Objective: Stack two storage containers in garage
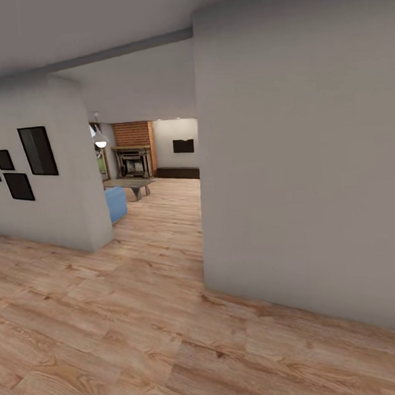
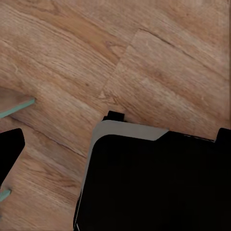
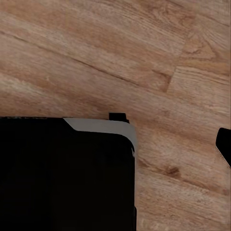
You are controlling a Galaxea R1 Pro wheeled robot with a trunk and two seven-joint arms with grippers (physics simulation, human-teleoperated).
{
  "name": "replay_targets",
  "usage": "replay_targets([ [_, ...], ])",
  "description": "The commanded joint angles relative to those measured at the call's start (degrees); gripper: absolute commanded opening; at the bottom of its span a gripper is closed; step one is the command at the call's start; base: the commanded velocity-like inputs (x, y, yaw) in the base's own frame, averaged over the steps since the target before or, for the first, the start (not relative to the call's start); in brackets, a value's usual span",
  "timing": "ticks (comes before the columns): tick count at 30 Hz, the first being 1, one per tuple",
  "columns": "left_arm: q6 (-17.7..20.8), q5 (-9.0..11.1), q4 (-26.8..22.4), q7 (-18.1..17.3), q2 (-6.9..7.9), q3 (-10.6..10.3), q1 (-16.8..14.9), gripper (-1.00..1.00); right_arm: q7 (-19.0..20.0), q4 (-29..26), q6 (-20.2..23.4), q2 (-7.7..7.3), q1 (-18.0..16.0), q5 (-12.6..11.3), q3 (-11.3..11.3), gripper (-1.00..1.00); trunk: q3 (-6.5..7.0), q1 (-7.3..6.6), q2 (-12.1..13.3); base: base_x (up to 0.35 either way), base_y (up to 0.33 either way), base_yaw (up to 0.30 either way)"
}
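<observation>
Two grey walls frame the head view: a broad one (image 1: 299, 157) close on the right and another (image 1: 51, 170) on the left hung with dark picture frames (image 1: 37, 150). Between them, light wood plank flooring (image 1: 140, 316) runs back to the living room (image 1: 152, 159), where a dark fireplace (image 1: 133, 161) sits under a brick chimney breast, with a low table (image 1: 129, 184) and a blue sofa corner (image 1: 115, 203) nearer. The storage containers cannot be made out anywhere here. Both wrist views look down on planks and the robot's black base (image 2: 154, 187) (grey-edged at the corner). Whether either arm's fingers are wide or narrow cannot be told.
</observation>
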Motion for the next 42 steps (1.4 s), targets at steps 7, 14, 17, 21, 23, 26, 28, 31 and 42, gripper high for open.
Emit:
replay_targets([
  [7,-0.2,0.4,0.1,0.1,-0.02,-0.2,0.0,1.0,-0.2,0.2,-0.3,0.25,-0.1,-0.3,0.4,1.0,-0.02,0.05,0.0,0.322,0.0,0.0],
  [14,-0.2,0.4,0.1,0.1,-0.02,-0.2,0.0,1.0,-0.2,0.2,-0.3,0.26,-0.1,-0.2,0.4,1.0,-0.02,0.05,0.0,0.322,0.0,0.072],
  [17,-0.2,0.4,0.1,0.1,-0.02,-0.2,0.0,1.0,-0.2,0.2,-0.3,0.25,-0.1,-0.2,0.5,1.0,-0.02,0.05,0.0,0.322,0.0,0.23],
  [21,-0.2,0.4,0.1,0.1,-0.02,-0.2,0.0,1.0,-0.2,0.2,-0.3,0.28,-0.1,-0.2,0.5,1.0,-0.02,0.05,0.0,0.322,0.0,0.258],
  [23,-0.2,0.3,0.1,0.1,-0.02,-0.2,0.0,1.0,-0.2,0.2,-0.3,0.27,-0.1,-0.2,0.5,1.0,-0.02,0.05,0.0,0.322,0.0,0.267],
  [26,-0.2,0.4,0.1,0.1,-0.02,-0.2,0.0,1.0,-0.2,0.2,-0.3,0.27,-0.1,-0.2,0.5,1.0,-0.02,0.05,0.0,0.322,0.0,0.27],
  [28,-0.2,0.3,0.1,0.1,-0.02,-0.2,0.0,1.0,-0.2,0.2,-0.3,0.26,-0.1,-0.2,0.5,1.0,-0.02,0.05,0.0,0.322,0.0,0.272],
  [31,-0.2,0.3,0.1,0.1,-0.02,-0.2,0.0,1.0,-0.2,0.2,-0.3,0.28,-0.1,-0.2,0.5,1.0,-0.02,0.05,0.0,0.322,0.0,0.273],
  [42,-0.2,0.3,0.1,0.1,-0.02,-0.2,0.0,1.0,-0.2,0.2,-0.4,0.29,-0.1,-0.2,0.5,1.0,-0.02,0.05,0.0,0.322,0.0,0.273],
])
